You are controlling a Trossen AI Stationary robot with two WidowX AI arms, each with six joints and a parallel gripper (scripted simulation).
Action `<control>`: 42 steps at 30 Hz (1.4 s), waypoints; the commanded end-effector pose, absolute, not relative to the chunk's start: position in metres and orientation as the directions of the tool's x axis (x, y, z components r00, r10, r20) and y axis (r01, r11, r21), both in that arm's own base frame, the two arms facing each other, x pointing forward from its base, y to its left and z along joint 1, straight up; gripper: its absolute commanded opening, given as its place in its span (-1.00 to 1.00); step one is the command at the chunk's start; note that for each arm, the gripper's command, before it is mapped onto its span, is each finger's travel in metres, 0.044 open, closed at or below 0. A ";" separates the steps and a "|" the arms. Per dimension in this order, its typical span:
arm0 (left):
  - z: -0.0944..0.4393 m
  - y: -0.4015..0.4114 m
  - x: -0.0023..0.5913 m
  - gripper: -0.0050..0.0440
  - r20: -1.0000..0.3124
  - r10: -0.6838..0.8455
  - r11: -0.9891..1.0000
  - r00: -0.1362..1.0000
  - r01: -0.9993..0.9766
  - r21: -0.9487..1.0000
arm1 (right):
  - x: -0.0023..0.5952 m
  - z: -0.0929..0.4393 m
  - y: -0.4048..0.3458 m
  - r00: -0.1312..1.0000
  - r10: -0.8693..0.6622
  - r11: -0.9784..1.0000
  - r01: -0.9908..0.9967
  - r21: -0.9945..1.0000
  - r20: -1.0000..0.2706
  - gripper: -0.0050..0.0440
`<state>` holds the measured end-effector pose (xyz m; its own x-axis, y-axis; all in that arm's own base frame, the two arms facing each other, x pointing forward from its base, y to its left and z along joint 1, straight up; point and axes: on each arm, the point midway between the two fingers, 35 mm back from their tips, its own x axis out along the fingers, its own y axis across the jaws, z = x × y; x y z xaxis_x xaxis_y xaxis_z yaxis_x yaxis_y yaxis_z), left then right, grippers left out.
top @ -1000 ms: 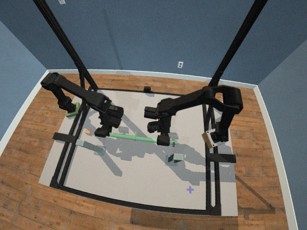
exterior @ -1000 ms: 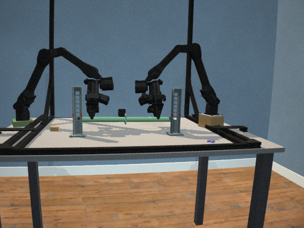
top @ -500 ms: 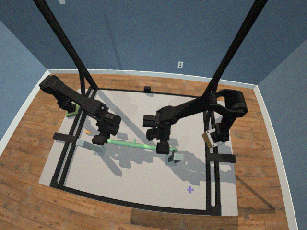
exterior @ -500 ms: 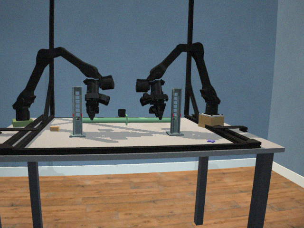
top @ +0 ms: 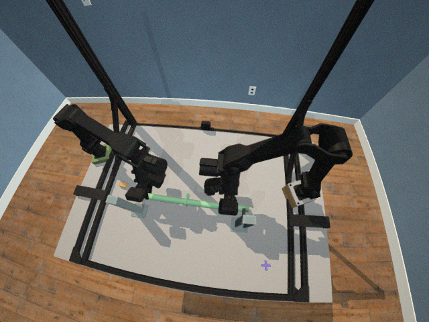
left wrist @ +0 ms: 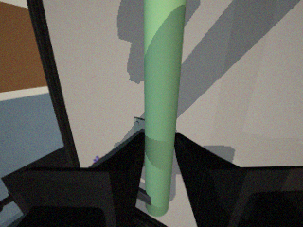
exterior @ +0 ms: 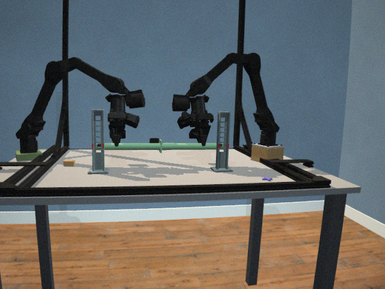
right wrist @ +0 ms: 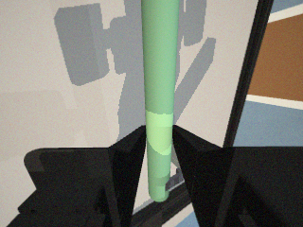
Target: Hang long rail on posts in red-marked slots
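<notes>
You're holding the long rail (top: 173, 199) (exterior: 183, 146) (left wrist: 163, 71) (right wrist: 160, 71) with both arms. Your left gripper (top: 228, 208) (exterior: 203, 144) (left wrist: 159, 137) is clamping it near one end, fingers partly apart around the tube; your right gripper (top: 137, 194) (exterior: 116, 144) (right wrist: 158, 129) is gripping it the same way near the other end. The rail is running above the table (top: 194, 253) (exterior: 183, 183) and looking about level in the exterior view, its raised collar (top: 187, 198) (exterior: 160, 146) sitting between the grippers. The left-arm post (top: 249, 219) (exterior: 222, 161) and right-arm post (top: 126, 204) (exterior: 98, 161) are standing upright on their plates, rail just beside them on the arms' side. For markings, you're getting red marks (exterior: 228, 146) on both posts, at the height of the rail; I can't make out lettering anywhere. Dark hook parts are showing at the openings by those marks, and the left-end hook (left wrist: 144, 195) and right-end hook (right wrist: 173, 181) are sticking out sideways in the wrist views. Whether either is seated in its slot, I can't tell. An orange block (top: 122, 184) (exterior: 68, 162) is lying near the right-arm post, and a purple cross (top: 265, 265) (exterior: 266, 179) is lying flat toward the front, on the left arm's side.

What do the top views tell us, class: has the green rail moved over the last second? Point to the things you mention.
Yes: the green rail (top: 204, 203) (exterior: 133, 146) (left wrist: 163, 85) (right wrist: 160, 57) has moved toward the bottom of the top view, closer to the standing posts (top: 249, 219) (exterior: 222, 161).
</notes>
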<state>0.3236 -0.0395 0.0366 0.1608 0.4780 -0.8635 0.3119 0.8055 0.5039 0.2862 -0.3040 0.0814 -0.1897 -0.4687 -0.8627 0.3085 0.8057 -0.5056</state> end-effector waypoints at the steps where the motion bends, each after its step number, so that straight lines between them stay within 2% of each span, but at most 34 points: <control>1: 0.041 -0.038 0.324 -0.80 -0.858 0.484 0.801 0.170 0.308 0.513 | 0.284 0.086 -0.305 -0.193 -0.475 0.802 0.306 -0.513 -0.858 -0.80; 42: 0.047 -0.028 0.329 -0.80 -0.858 0.484 0.801 0.170 0.308 0.513 | 0.279 0.092 -0.316 -0.193 -0.475 0.802 0.306 -0.513 -0.858 -0.80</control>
<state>0.3283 -0.0328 0.0452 0.1661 0.4782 -0.8624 0.3096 0.8051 0.5060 0.2814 -0.3106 0.0909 -0.1920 -0.4703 -0.8614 0.3071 0.8048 -0.5079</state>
